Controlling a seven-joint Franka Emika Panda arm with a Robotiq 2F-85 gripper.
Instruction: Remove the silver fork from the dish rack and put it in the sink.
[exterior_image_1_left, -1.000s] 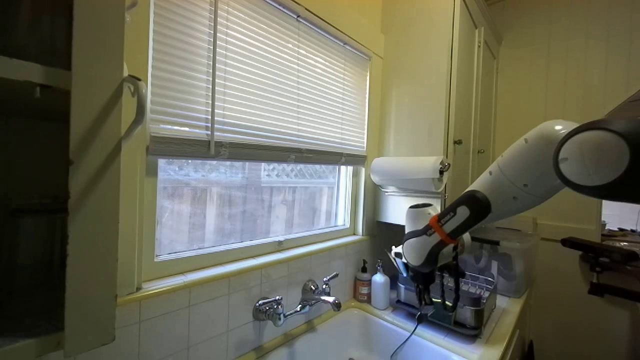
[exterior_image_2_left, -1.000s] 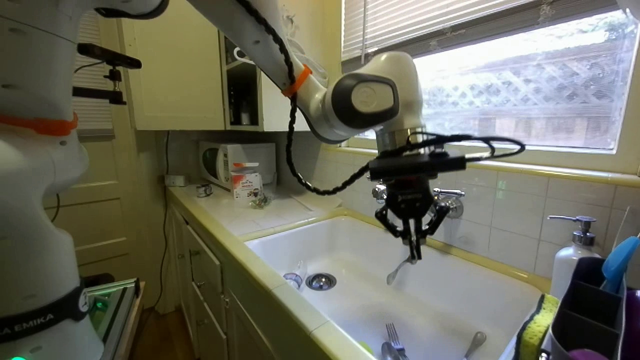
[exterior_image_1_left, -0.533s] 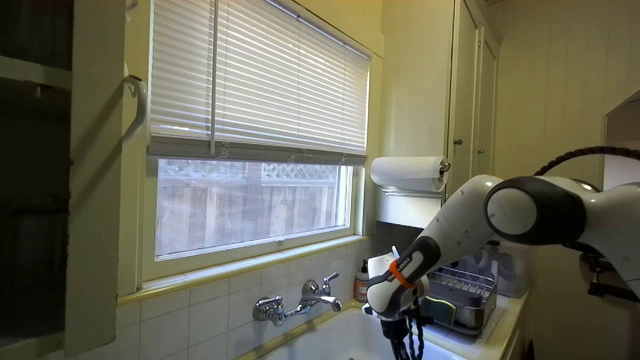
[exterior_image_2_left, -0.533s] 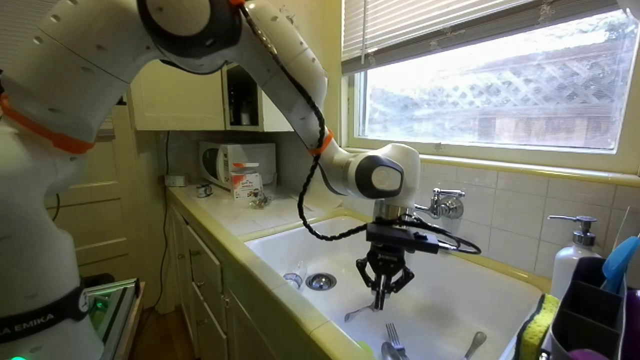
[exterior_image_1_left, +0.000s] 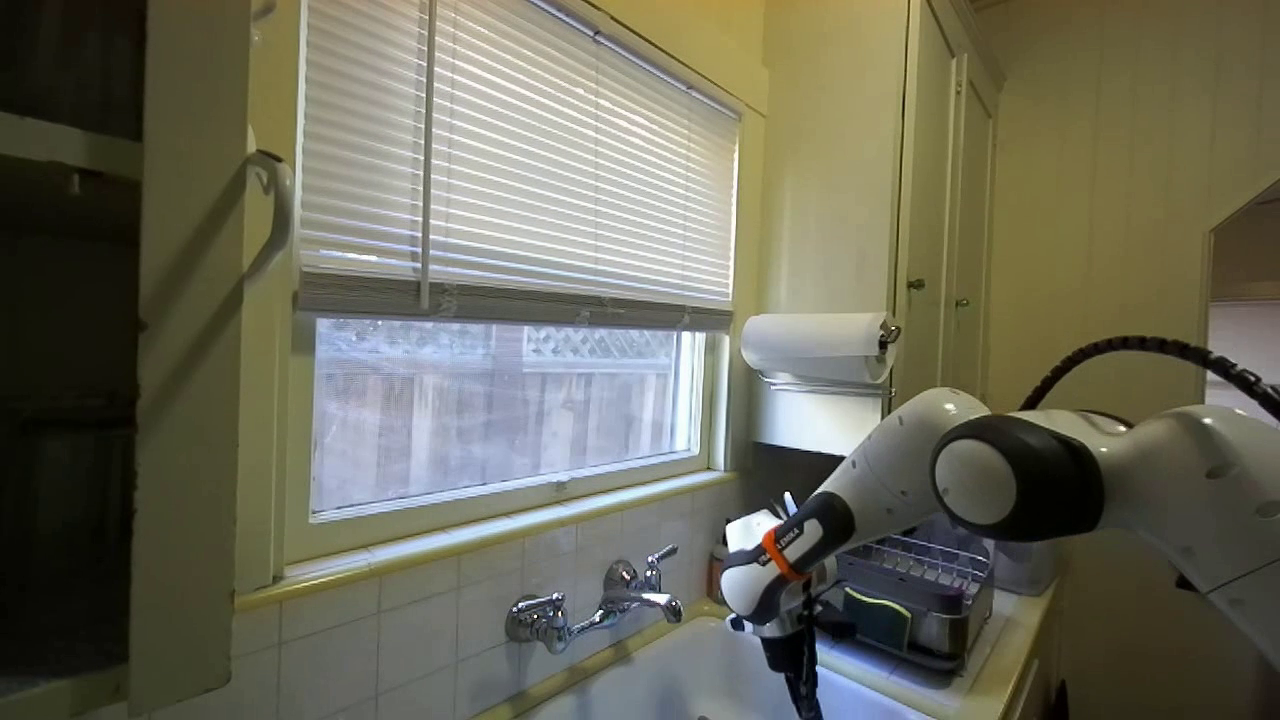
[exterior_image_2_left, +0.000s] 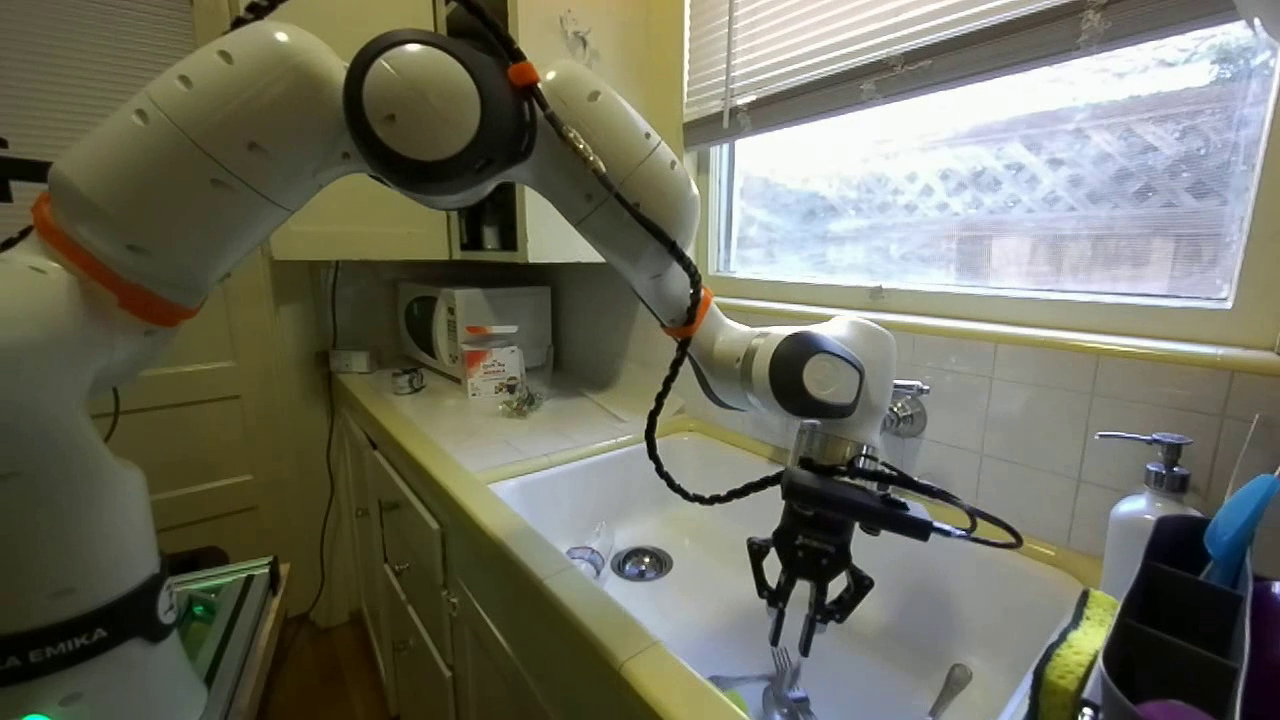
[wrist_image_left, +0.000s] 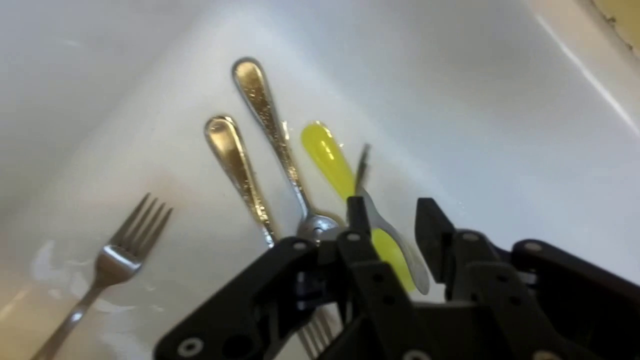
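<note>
Paper towels (exterior_image_1_left: 815, 347), window blinds (exterior_image_1_left: 520, 170), microwave (exterior_image_2_left: 482, 308)

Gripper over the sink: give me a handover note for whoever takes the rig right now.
Gripper: open, over the sink, holding nothing.
Silver fork: probably the piece overlapping the yellow utensil in the wrist view; head unclear. Other forks lie nearby.
Dish rack: on the counter beside the sink.
Done: that piece is in the sink, ungripped.
Left: likely only lifting the gripper clear.
</note>
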